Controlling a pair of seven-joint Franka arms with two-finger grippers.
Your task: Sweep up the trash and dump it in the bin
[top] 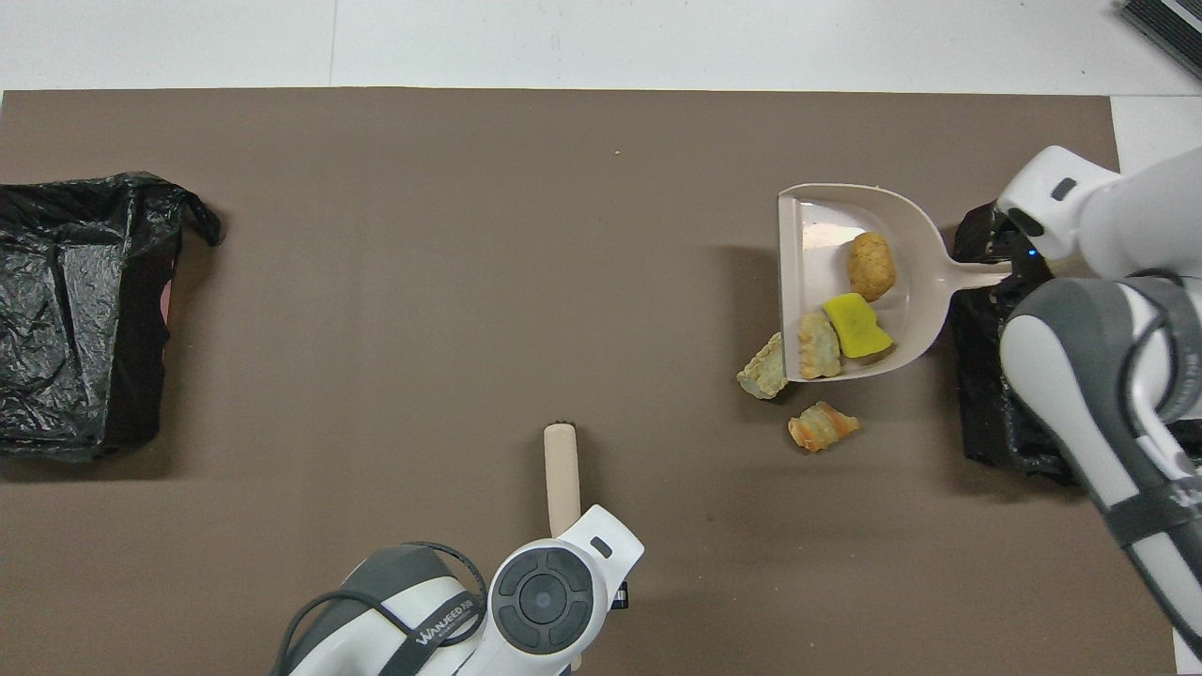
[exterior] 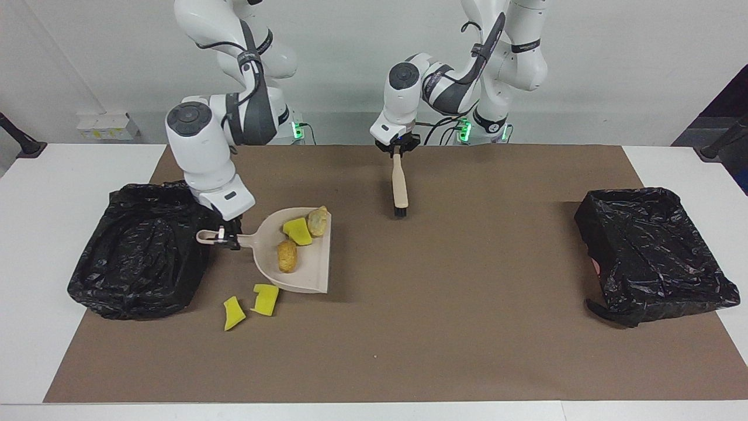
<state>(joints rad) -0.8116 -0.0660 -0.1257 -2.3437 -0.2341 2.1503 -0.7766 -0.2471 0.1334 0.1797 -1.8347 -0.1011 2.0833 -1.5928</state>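
1. Trash scraps are small beside the dustpan (exterior: pixel 295 257): three ride in the pan, a yellow sponge chunk (exterior: pixel 297 231), a tan-brown bread lump (exterior: pixel 286 256) and a paler crusty lump (exterior: pixel 318 221) at the pan's open lip.
2. Two yellow sponge wedges (exterior: pixel 251 304) lie on the brown mat (exterior: pixel 409 339), just farther from the robots than the pan.
3. Seen from overhead, a greenish-tan lump (top: pixel 762 369) shows just beside the pan's corner nearest the robots, and an orange-brown bread piece (top: pixel 823 426) lies nearer to the robots than that.
4. Right gripper (exterior: pixel 229 237) is pinched on the dustpan's handle, at the edge of the black-lined bin (exterior: pixel 140 251) at the right arm's end of the bench; the handle tip reaches over that bin's rim.
5. Left gripper (exterior: pixel 397 146) is clamped on the beige handle of the brush (exterior: pixel 400 187), which hangs bristles down over the mat, near the robots' edge.
6. A second black-lined bin (exterior: pixel 654 251) sits at the left arm's end of the bench.
7. Open mat stretches between the brush and that second bin, and along the whole edge farthest from the robots.
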